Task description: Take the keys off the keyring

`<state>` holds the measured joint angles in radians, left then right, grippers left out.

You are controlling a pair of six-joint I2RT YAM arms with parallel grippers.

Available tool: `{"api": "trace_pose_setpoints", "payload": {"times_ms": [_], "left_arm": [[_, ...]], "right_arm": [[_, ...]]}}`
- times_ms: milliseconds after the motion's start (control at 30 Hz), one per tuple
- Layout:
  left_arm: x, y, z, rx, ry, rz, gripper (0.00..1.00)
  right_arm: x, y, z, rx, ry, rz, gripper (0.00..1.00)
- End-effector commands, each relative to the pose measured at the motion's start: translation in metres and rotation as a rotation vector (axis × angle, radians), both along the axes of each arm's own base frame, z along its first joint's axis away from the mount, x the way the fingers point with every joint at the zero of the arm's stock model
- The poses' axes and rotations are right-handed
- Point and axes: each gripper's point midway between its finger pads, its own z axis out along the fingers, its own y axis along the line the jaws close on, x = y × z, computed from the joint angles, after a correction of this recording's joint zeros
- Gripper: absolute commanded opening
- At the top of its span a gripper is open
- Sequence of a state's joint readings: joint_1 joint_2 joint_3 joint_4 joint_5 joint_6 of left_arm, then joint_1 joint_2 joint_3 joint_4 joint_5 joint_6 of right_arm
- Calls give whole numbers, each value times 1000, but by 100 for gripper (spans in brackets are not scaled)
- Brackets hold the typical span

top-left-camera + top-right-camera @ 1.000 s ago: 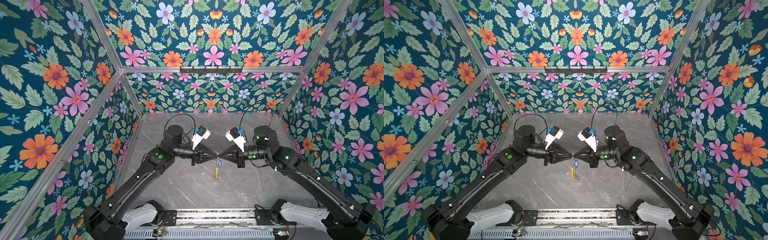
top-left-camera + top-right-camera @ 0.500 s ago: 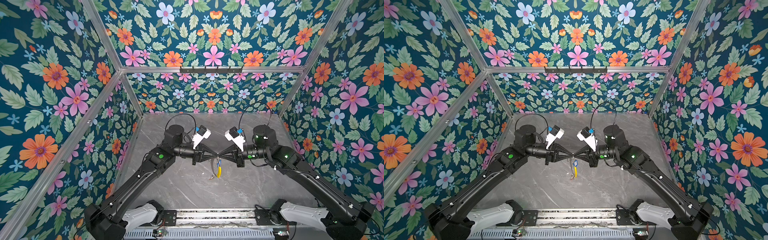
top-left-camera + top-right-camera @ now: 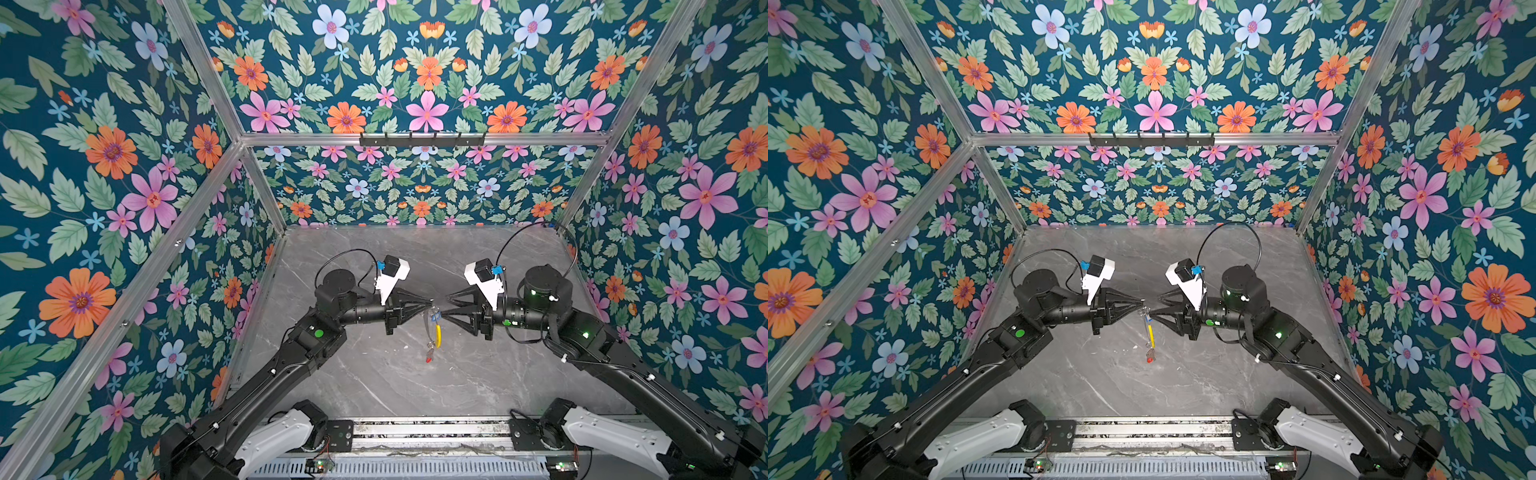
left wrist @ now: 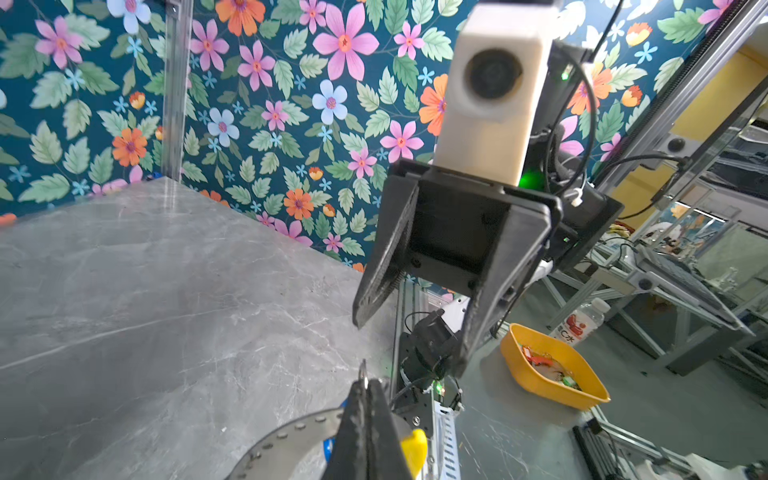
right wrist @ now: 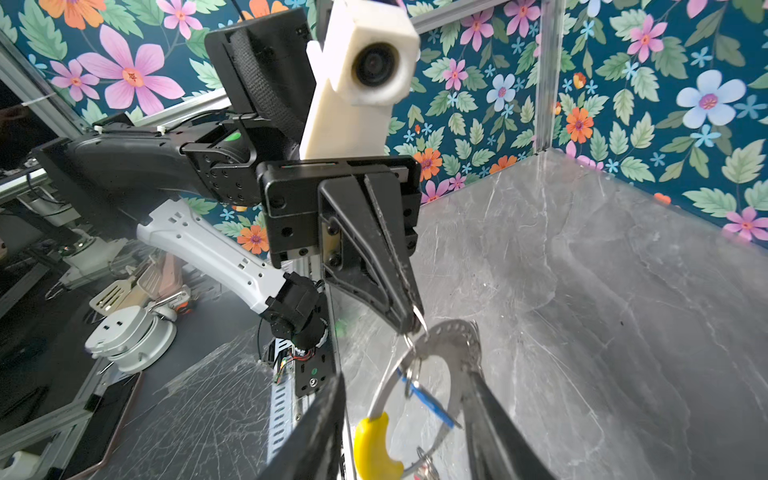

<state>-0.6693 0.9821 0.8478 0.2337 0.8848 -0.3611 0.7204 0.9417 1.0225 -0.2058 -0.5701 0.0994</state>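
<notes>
- Position: the keyring (image 5: 451, 332) hangs over the middle of the grey tabletop (image 3: 374, 395), between the 2 arms. It appears nearly edge-on in both top views.
- Left gripper (image 3: 429, 301): jaws closed tight on the top of the thin hoop. It carries the whole assembly.
- Right gripper (image 4: 411, 343): jaws partly apart and empty. In the right wrist view, 1 jaw stands on each side of the hoop without visible contact.
- Load: the blue-tagged key (image 5: 424, 401) sits high on the hoop. The red-tagged key (image 3: 428, 356) dangles at the lowest point, below the yellow sleeve (image 5: 374, 446).
- Handling, judged: light, stiff and springy. The smooth metal is likely to slip or swivel in a pinch, and the keys swing freely.
- Grasp points, judged: hold the hoop on bare metal or on the sleeve, which should give better friction. Take each key by its flat plastic tag, then slide it toward the hoop's opening.
- Risk, judged: a pull on 1 key may rotate the hoop in the left gripper.
</notes>
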Motion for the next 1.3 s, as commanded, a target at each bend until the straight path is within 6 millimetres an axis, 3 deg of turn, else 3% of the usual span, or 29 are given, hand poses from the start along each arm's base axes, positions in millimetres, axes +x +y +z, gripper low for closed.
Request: {"api": "trace_pose_setpoints", "payload": {"times_ms": [0,500,1133,1267], "left_arm": [[-3,6,33,-152,-112,25,0],[-21,1,28,-194,-112,-118,0],[-22,2,31,-220,-101,-125,0],[-20,2,32,-228,-102,-111,0]], "right_arm": [[4,-3,12,87,-51,-40,50],[-7,-1,-6,83,-17,19,55],[-21,16,3,115,8,179,15],[-22,18,1,113,17,189,2]]}}
